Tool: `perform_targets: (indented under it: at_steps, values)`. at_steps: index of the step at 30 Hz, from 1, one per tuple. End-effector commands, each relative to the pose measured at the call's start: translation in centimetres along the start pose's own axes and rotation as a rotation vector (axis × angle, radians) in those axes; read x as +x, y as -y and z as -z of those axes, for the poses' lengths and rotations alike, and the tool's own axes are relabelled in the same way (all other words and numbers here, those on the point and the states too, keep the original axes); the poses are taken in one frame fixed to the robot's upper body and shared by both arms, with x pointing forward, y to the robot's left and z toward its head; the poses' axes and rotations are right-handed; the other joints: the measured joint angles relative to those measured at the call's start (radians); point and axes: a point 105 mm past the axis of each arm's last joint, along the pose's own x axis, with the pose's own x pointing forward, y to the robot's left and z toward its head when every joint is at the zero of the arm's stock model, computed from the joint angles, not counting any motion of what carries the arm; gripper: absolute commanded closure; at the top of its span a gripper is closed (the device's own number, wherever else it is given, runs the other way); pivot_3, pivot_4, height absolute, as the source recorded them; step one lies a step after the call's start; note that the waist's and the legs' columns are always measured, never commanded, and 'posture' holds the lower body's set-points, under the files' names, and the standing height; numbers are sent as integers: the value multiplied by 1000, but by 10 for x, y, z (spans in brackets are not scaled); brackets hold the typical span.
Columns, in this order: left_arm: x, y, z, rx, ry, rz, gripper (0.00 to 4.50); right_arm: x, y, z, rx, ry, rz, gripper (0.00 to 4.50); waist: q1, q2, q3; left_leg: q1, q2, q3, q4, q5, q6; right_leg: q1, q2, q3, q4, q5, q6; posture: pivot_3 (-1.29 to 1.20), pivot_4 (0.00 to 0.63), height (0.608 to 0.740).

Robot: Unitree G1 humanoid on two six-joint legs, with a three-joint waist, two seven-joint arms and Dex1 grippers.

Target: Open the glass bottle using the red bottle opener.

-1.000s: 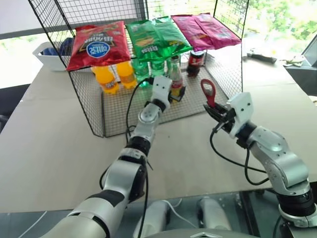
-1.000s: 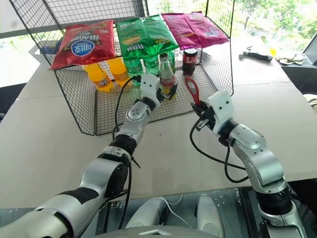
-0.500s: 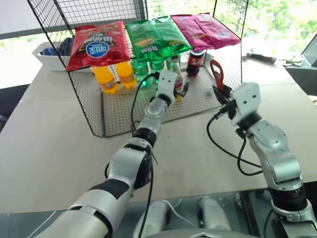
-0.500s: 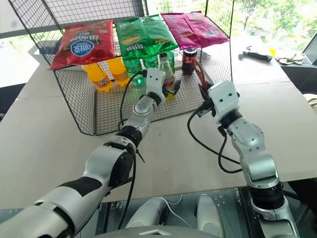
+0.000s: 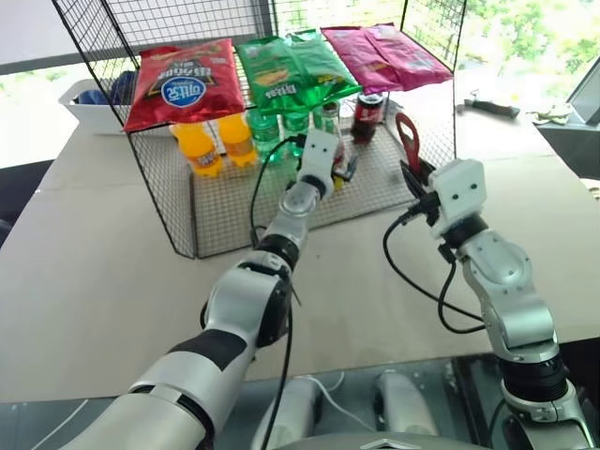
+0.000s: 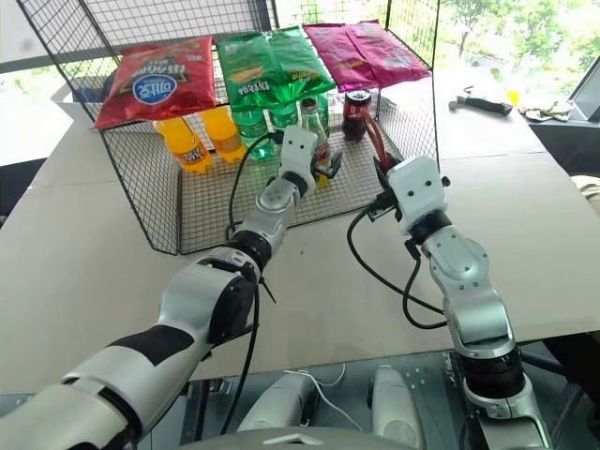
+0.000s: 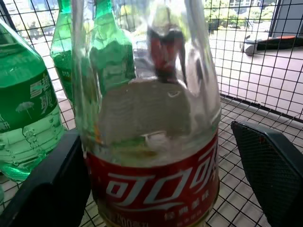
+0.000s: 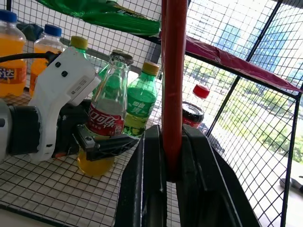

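The glass bottle [image 8: 107,118] is standing upright on the wire floor of the mesh rack [image 5: 225,202], near the green plastic bottles [image 7: 28,113] and in front of a dark cola bottle [image 8: 193,112]. The left gripper [image 6: 321,161] is reaching into the rack with its two black fingers [image 7: 47,189] spread wide, one on each side of the bottle at its red label; a gap is showing between the far finger and the glass, so the fingers are flanking it rather than clamping it, and whether the near finger is touching the glass cannot be told. In the left wrist view the bottle's neck and cap are being cut off by the frame edge, and its liquid is hidden below the label.

The right gripper [image 5: 415,178] is sitting just outside the rack's open front, clenched tight on the handle of the red bottle opener [image 5: 407,134], which is pointing upward. In the right wrist view the opener's ring head is running out of the frame, leaving just the red shaft [image 8: 173,80] between the closed fingers.

Snack bags [image 5: 183,80] on the upper shelf are covering the tops of the orange soda bottles [image 5: 202,148] in the head views
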Motion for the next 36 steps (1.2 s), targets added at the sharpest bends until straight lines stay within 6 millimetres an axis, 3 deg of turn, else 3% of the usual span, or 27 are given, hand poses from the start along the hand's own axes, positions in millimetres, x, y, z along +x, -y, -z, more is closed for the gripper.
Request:
perform_targets:
  at_steps: [1,5,11,22,27,32,36]
  values:
    - [8,-4,-19,33,21,-20,56,-2,3,-11,-8,49,18,4500,-4,0,0,0,0,0,0,0,0,0,0,0,0,0,0,0,150,740]
    - [11,-10,-20,67,-15,-56,56,-2,3,-11,-4,49,19,4500,-9,0,0,0,0,0,0,0,0,0,0,0,0,0,0,0,150,740]
    - [13,-15,-19,110,-68,-98,1785,-3,4,-9,-2,44,26,4500,-9,0,0,0,0,0,0,0,0,0,0,0,0,0,0,0,150,740]
    - [14,-6,-25,62,-29,-48,1790,-5,2,-7,0,39,29,4500,-9,0,0,0,0,1,0,0,0,0,0,0,1,0,0,0,150,740]
    - [10,2,-24,11,13,53,1790,-4,4,-8,0,42,38,4500,-9,0,0,0,0,0,0,0,0,0,0,0,1,0,0,0,150,740]
    - [-1,10,-20,5,58,182,1790,-3,3,-7,-1,42,35,4500,-10,0,0,0,0,0,0,0,0,0,0,0,1,0,0,0,150,740]
    - [-32,10,0,112,48,297,1790,-2,2,-8,3,48,29,4500,-15,1,-1,0,0,1,0,0,0,0,0,1,1,0,0,0,150,740]
